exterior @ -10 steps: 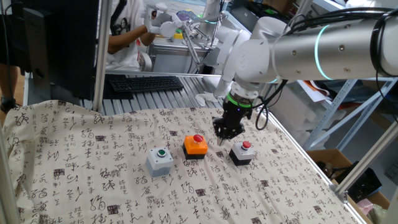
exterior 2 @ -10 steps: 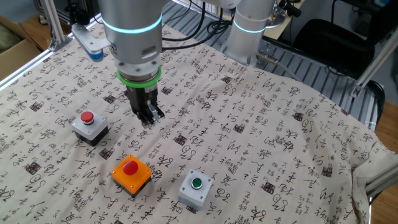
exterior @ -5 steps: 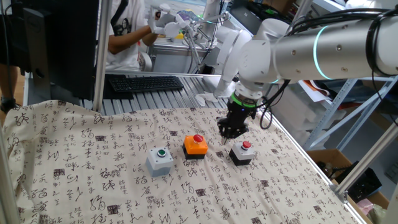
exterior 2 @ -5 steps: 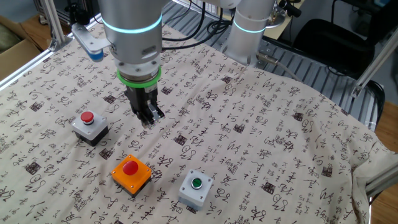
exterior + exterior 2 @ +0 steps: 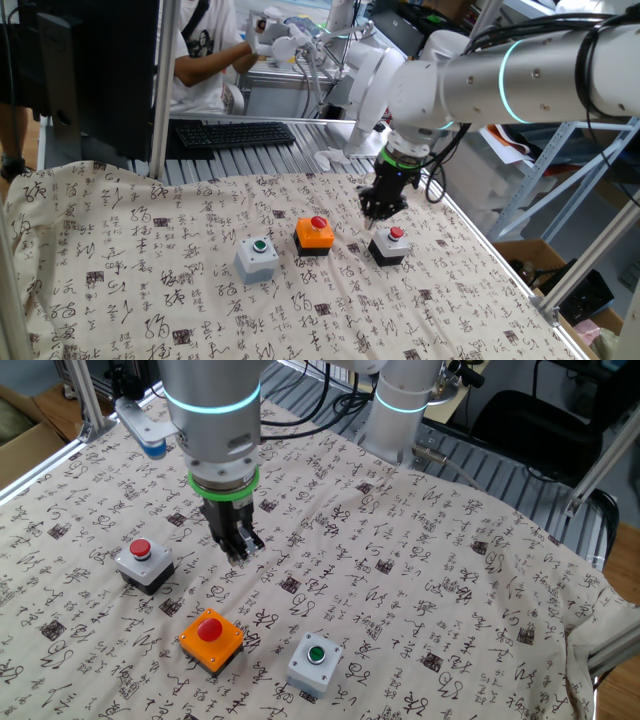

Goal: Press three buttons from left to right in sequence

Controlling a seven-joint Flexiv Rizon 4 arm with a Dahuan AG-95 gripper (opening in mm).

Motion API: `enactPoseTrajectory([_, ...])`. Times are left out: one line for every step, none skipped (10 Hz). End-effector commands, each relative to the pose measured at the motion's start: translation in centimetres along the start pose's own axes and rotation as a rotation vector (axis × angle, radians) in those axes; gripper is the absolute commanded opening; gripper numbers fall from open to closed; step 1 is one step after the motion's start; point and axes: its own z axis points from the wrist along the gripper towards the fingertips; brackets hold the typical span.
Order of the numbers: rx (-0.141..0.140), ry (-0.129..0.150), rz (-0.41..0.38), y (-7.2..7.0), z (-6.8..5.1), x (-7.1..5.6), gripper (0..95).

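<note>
Three buttons stand in a row on the patterned cloth. The grey box with a green cap (image 5: 258, 258) (image 5: 316, 663) is at one end, the orange box with a red cap (image 5: 314, 234) (image 5: 211, 637) is in the middle, and the black box with a red cap (image 5: 389, 244) (image 5: 143, 561) is at the other end. My gripper (image 5: 382, 211) (image 5: 242, 551) points straight down with its fingers together, shut on nothing. It hangs above the cloth just behind the black box, apart from all the boxes.
A keyboard (image 5: 235, 133) lies behind the cloth, and a person (image 5: 205, 50) works beyond it. A metal post (image 5: 160, 90) rises at the back left. The table's right edge (image 5: 480, 250) runs close to the black box. A second robot base (image 5: 405, 410) stands at the far side.
In one fixed view the gripper has drifted right, from behind the gap between the orange and black boxes to behind the black box. The other fixed view shows no difference. The boxes have not moved.
</note>
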Motion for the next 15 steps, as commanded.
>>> enactPoseTrajectory([0.004, -0.002, -0.005, -0.8, 0.1, -0.6, 0.0])
enactPoseTrajectory([0.002, -0.002, -0.007, -1.3, 0.2, -0.8, 0.0])
enactPoseTrajectory([0.004, -0.001, -0.009, -1.6, 0.3, -1.0, 0.0])
enactPoseTrajectory([0.005, 0.002, -0.018, -2.2, 0.4, -1.2, 0.0])
enactPoseTrajectory([0.011, 0.003, -0.021, -2.6, 0.5, -1.3, 0.0])
enactPoseTrajectory([0.038, 0.001, -0.025, -2.5, 0.5, -1.3, 0.0])
enactPoseTrajectory([0.045, 0.002, -0.028, -2.6, 0.5, -1.3, 0.0])
enactPoseTrajectory([0.038, 0.002, -0.029, -2.6, 0.5, -1.3, 0.0])
enactPoseTrajectory([0.027, 0.006, -0.028, -2.6, 0.5, -1.3, 0.0])
enactPoseTrajectory([0.008, 0.008, -0.027, -2.6, 0.5, -1.3, 0.0])
enactPoseTrajectory([0.003, 0.007, -0.027, -2.6, 0.5, -1.3, 0.0])
enactPoseTrajectory([-0.010, 0.010, -0.027, -2.5, 0.5, -1.3, 0.0])
enactPoseTrajectory([0.005, 0.005, -0.027, -2.5, 0.5, -1.3, 0.0])
enactPoseTrajectory([0.003, 0.006, -0.025, -2.5, 0.5, -1.3, 0.0])
enactPoseTrajectory([-0.003, 0.007, -0.025, -2.5, 0.6, -1.3, 0.0])
